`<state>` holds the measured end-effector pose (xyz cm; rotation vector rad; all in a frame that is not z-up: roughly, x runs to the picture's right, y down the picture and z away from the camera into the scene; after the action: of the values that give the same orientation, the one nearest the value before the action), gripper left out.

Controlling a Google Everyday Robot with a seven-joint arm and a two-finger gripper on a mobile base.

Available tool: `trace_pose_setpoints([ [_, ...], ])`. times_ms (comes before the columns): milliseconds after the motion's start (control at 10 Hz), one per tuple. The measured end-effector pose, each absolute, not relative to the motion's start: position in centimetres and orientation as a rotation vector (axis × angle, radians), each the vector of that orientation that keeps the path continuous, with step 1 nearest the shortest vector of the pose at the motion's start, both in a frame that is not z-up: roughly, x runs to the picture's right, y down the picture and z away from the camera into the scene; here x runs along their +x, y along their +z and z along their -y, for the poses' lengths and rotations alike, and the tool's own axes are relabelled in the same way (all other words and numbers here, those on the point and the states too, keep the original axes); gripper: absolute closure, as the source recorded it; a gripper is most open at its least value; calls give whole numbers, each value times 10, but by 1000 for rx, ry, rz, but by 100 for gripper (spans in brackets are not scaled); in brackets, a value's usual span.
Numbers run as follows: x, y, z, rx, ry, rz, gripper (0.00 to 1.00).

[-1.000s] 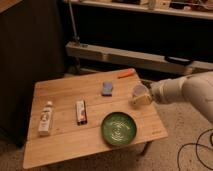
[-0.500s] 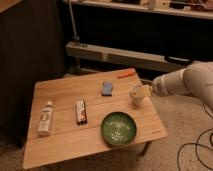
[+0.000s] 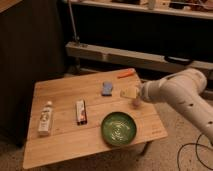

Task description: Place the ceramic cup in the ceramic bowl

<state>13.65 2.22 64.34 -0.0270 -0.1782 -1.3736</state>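
Camera view shows the pincer point(image 3: 133, 96) at the end of the white arm point(image 3: 175, 90), over the desk's point(image 3: 60, 92) far right part, open, with the ceramic cup point(image 3: 128, 92) just below it in the picture. The ceramic bowl point(image 3: 119, 128) sits on the desk below the pincer in the picture, nearer the camera, apart from the cup. A blue object point(image 3: 107, 88) lies just beside the pincer on the picture's left, an orange stick point(image 3: 126, 74) beyond it. A flat red-and-white pack point(image 3: 80, 111) and a white bottle point(image 3: 45, 118) lie well away on that same side.
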Motion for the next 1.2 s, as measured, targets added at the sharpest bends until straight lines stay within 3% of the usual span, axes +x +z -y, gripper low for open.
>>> trace_pose_setpoints([
  [100, 142, 646, -17, -132, -1347, 105, 20],
  [300, 156, 648, -8, -193, -1289, 79, 20],
  [700, 238, 654, -5, 37, -1116, 256, 20],
  [1200, 313, 714, 0, 35, -997, 312, 20],
])
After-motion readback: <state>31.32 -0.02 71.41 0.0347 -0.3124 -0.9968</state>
